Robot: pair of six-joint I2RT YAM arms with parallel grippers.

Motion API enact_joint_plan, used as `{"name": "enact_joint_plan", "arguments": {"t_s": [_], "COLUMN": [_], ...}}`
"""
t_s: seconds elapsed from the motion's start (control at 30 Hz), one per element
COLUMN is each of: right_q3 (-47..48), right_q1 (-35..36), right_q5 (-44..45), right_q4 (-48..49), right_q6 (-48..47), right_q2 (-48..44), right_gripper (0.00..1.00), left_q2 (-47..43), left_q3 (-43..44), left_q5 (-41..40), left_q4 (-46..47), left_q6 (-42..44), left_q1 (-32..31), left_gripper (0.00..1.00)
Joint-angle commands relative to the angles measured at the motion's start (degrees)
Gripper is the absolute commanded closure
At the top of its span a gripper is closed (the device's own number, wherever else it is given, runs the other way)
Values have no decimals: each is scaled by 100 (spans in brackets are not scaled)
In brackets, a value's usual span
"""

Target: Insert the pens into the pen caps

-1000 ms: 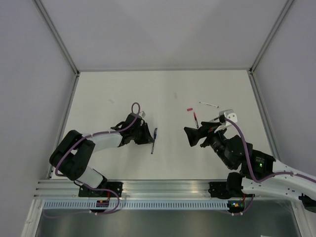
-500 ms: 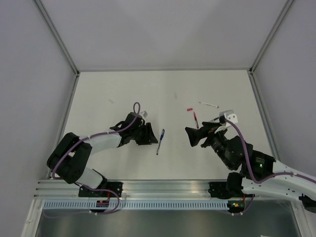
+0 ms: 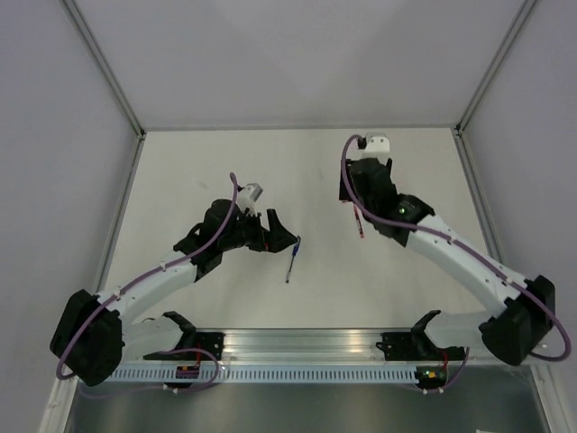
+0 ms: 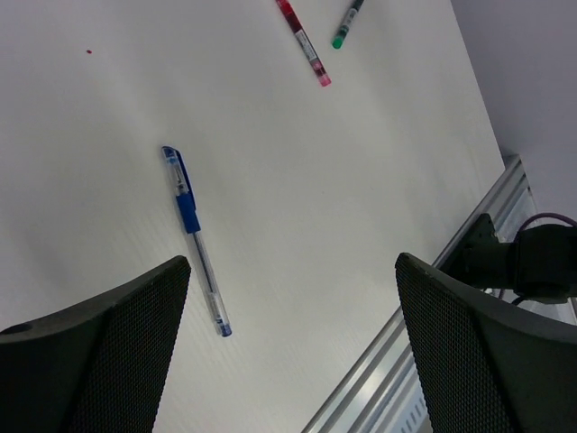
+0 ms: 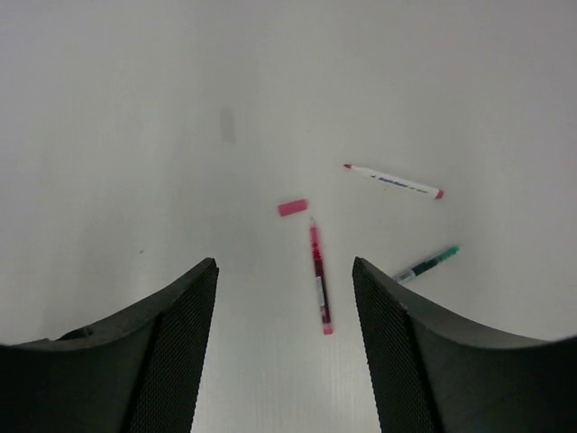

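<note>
The blue pen [image 3: 292,260] [image 4: 192,236] lies flat on the white table, just in front of my left gripper [image 3: 281,236] [image 4: 293,262]. That gripper hangs above it, open wide and empty. My right gripper [image 3: 365,194] [image 5: 284,263] hovers open over the red pen [image 3: 360,224] [image 5: 318,280], which lies between its fingers in the right wrist view. A small red pen cap [image 5: 292,207] rests just beyond that pen's tip. The white pen with red ends [image 5: 393,180] and the green pen [image 5: 426,263] lie to the right. The left wrist view shows the red pen [image 4: 304,42] and green pen [image 4: 346,25] far off.
The metal rail [image 4: 433,316] marks the table's near edge, with the right arm's base [image 4: 532,271] bolted on it. White walls [image 3: 288,63] close the table at the back and both sides. The right arm spans the table's right half.
My left gripper has opened wide and let go of the blue pen, which now lies on the table. The right arm has swung from the near right to above the red pen.
</note>
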Motion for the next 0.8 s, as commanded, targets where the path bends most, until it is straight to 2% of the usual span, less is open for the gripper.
{"name": "enact_joint_plan", "arguments": {"t_s": [0.0,0.1,0.27,0.43,0.57,0.77], "right_q3": [745,1115,1090,1072,914,879], "right_q1": [-739,-1047,-1521,-1786,-1777,-1786], "right_q5": [-724,-890,-1338,-1769,-2006,-2060], "right_q4": [-695,-959,-811,-740,-512,-379], "right_q6": [-263,-456,-571,-755,-782,-756], "right_q2": [1130,1958,2488,3156,3437,3675], "right_gripper": [32,41,50,56,60,61], "left_q2": [-541,-903,-1755,-2625,-3249,-3110], "left_q3": [-662,-866,-1042,-1315,-1473,-1465], "left_q5": [-424,-961,-1479,-2181,-2350,-2395], "left_q4": [474,511,308,141,132,132], "left_q6": [287,252,217,164,199,199], "left_q1": [-15,-15,-15,-15,-15,-15], "left_gripper": [0,0,0,0,0,0]}}
